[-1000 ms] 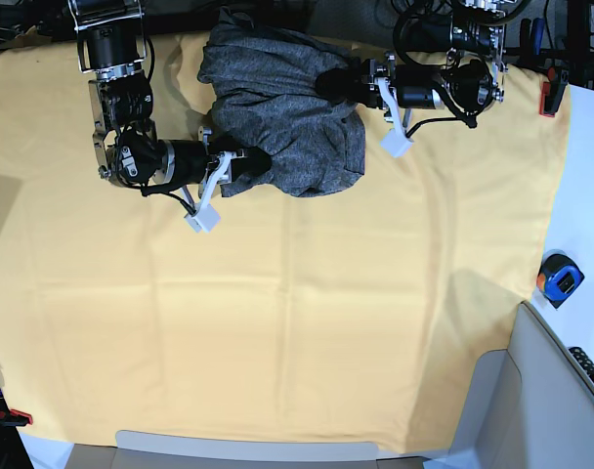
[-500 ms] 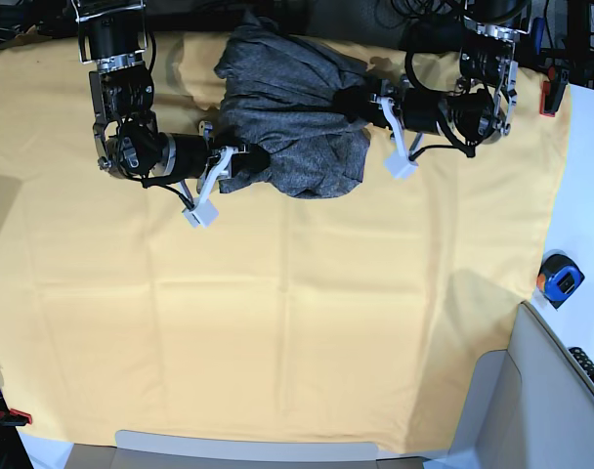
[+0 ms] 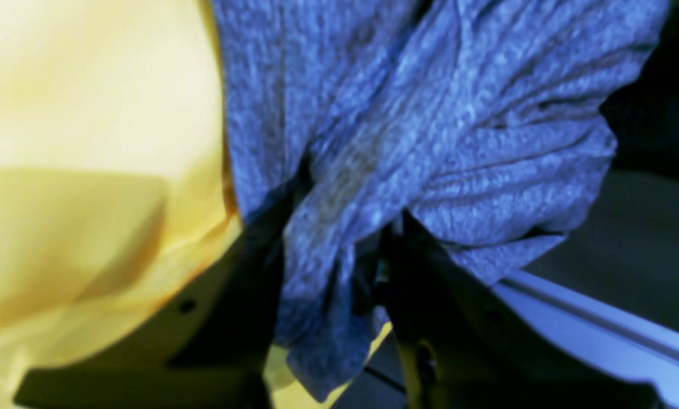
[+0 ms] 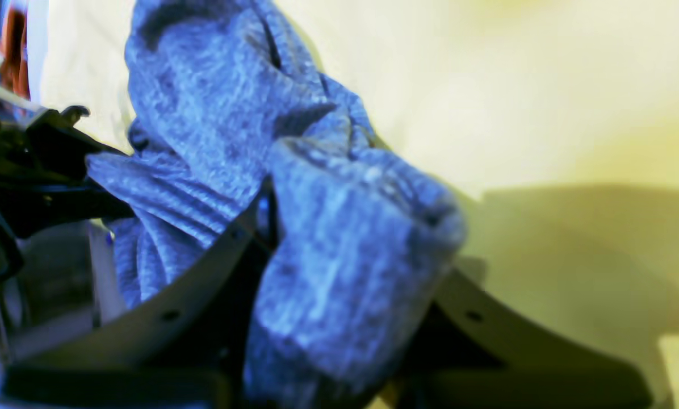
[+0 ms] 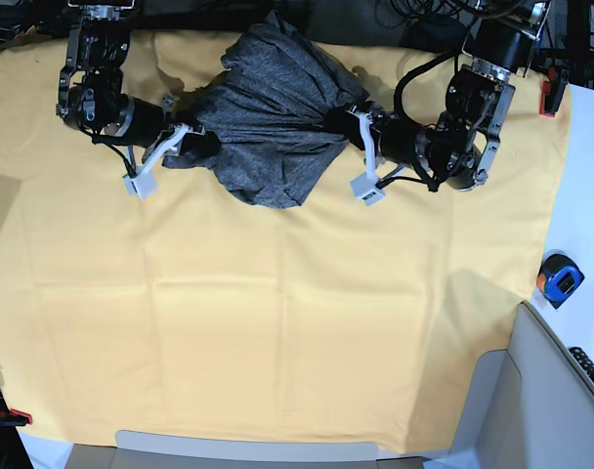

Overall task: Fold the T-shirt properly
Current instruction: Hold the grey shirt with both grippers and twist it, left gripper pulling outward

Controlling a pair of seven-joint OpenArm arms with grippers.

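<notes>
The heather-grey T-shirt (image 5: 273, 117) hangs bunched between my two grippers near the far edge of the yellow-orange cloth (image 5: 297, 322). My left gripper (image 5: 348, 125), on the base view's right, is shut on a gathered part of the shirt; in the left wrist view the fabric (image 3: 373, 142) is pinched between the dark fingers (image 3: 248, 284). My right gripper (image 5: 194, 145), on the base view's left, is shut on the shirt's other side; the right wrist view shows a thick roll of fabric (image 4: 339, 267) held in its jaws. The sleeves are hidden in the folds.
The yellow-orange cloth covers most of the table. A blue and orange tape measure (image 5: 559, 277) lies on the white surface at the right. A grey bin's rim (image 5: 531, 391) stands at the lower right. Cables and clamps (image 5: 550, 98) line the far edge.
Both grippers moved apart and the shirt stretched between them, lifted off the cloth. The right gripper went slightly up and to my right; the left arm swung down and turned.
</notes>
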